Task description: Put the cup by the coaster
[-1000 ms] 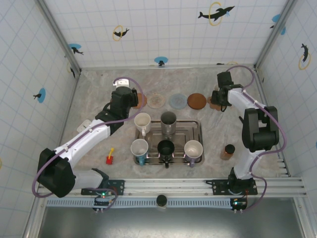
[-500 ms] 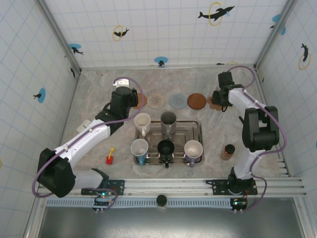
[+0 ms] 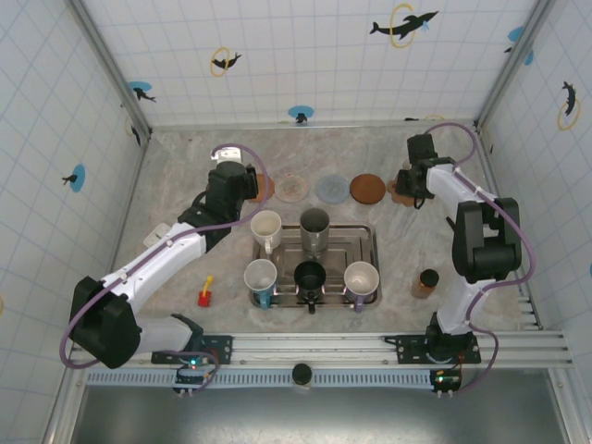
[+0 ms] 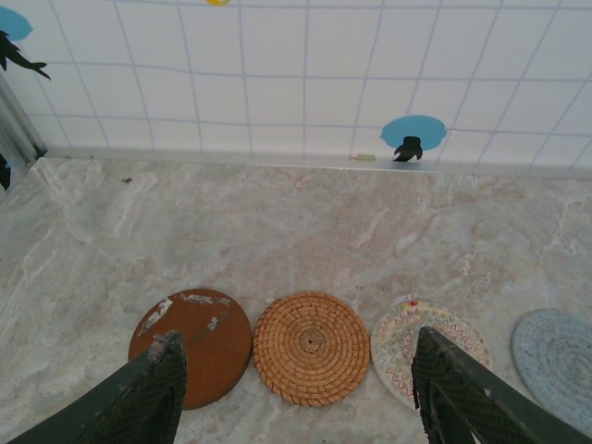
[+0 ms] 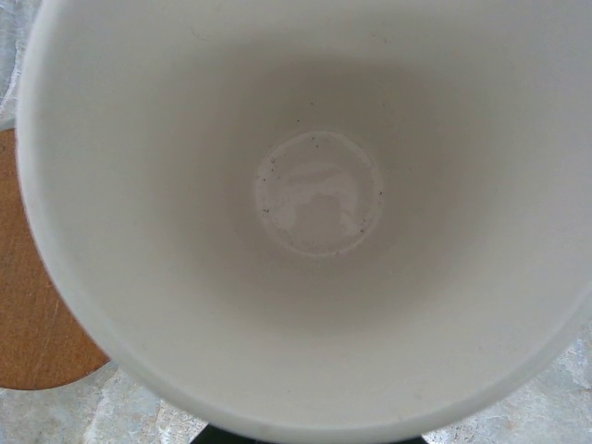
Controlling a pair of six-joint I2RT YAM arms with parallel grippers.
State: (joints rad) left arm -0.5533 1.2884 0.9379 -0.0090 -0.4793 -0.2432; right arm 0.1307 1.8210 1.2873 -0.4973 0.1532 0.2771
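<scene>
- At the far right of the desk (image 3: 176, 176), the right claw (image 3: 407, 188) was clamped on a white cup (image 5: 314, 194), whose mouth faced the wrist camera.
- A brown coaster (image 5: 37, 324) showed just past the cup's rim.
- Across the desk, the left claw (image 4: 296, 338) hung open above a woven coaster (image 4: 311, 370), which lay between a rust-coloured coaster (image 4: 191, 344) and a patterned coaster (image 4: 398, 338).

**Top view:** set high behind my arm bases at the frame's bottom edge, looking down on the whole desk (image 3: 176, 166).

**Left wrist view:** high above the desk, facing the back wall between the fingers of my left tool (image 4: 298, 344). The blue-grey coaster (image 4: 555, 356) is at its right edge. The same coaster (image 3: 331, 189) lies at upper centre in the top view.

**Right wrist view:** straight down, very close, into a white cup (image 5: 314, 194).
</scene>
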